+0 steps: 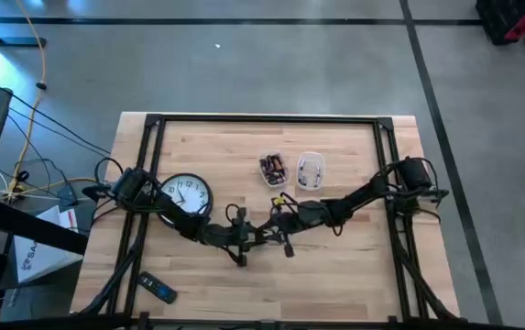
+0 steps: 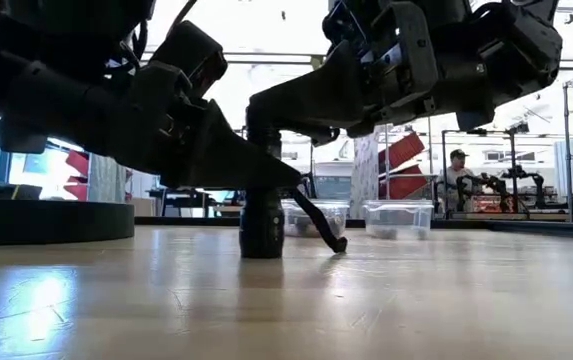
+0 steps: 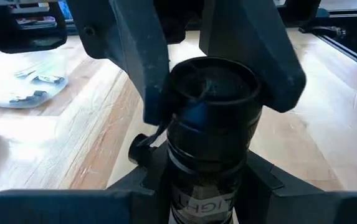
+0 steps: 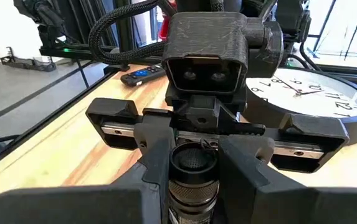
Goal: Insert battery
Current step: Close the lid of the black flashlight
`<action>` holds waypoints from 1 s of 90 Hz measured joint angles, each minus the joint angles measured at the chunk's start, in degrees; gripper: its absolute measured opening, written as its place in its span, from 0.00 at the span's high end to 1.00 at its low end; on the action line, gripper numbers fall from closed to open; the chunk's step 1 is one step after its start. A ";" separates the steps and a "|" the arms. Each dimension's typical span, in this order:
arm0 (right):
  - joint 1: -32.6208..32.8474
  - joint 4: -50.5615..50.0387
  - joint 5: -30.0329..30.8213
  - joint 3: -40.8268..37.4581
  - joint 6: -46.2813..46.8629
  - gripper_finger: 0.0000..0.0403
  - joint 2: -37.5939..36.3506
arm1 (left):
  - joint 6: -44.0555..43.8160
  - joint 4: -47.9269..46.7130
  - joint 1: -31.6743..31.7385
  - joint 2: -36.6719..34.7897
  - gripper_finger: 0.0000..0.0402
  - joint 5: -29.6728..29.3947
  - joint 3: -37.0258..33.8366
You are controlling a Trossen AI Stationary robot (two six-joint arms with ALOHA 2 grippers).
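Note:
A black flashlight (image 2: pixel 261 228) stands upright in the middle of the table, its lower end on the wood, with a strap (image 2: pixel 319 222) trailing beside it. Its upper end (image 3: pixel 212 84) shows as a dark round rim. My left gripper (image 1: pixel 242 240) comes in from the table's left and my right gripper (image 1: pixel 278 229) from the right. Both are shut on the flashlight. No loose battery shows between the grippers. My left gripper pinches the flashlight's lettered body (image 3: pixel 206 199) between its two fingers, below the upper end. The fingers slant down from the table's left and lie across the flashlight, which stands upright on the table. My right gripper has the flashlight's upper end (image 4: pixel 194 163) between its two fingers (image 4: pixel 156 165), which stand close on either side of the rim. It slants down from the table's right, opposite my left gripper.
Two clear tubs (image 1: pixel 273 169) (image 1: pixel 310 170) with small parts stand just behind the grippers. A round wall clock (image 1: pixel 187 194) lies at the left under my left arm. A remote control (image 1: pixel 157 289) lies near the front left corner. People and equipment show beyond the table.

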 joint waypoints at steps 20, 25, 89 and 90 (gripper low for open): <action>-2.64 0.25 -9.89 0.00 -0.08 0.82 0.02 | 0.23 0.07 0.01 0.00 0.76 1.81 0.02; -3.46 0.23 -12.64 0.00 -0.02 0.82 0.04 | 0.45 0.12 0.01 0.00 0.76 2.25 0.07; -4.68 1.09 -16.87 -0.13 -1.65 0.82 0.24 | 3.89 3.12 -0.06 0.26 0.76 3.08 0.33; -4.68 1.04 -16.80 -0.13 -1.65 0.82 0.24 | 3.91 3.11 -0.07 0.26 0.76 2.88 0.33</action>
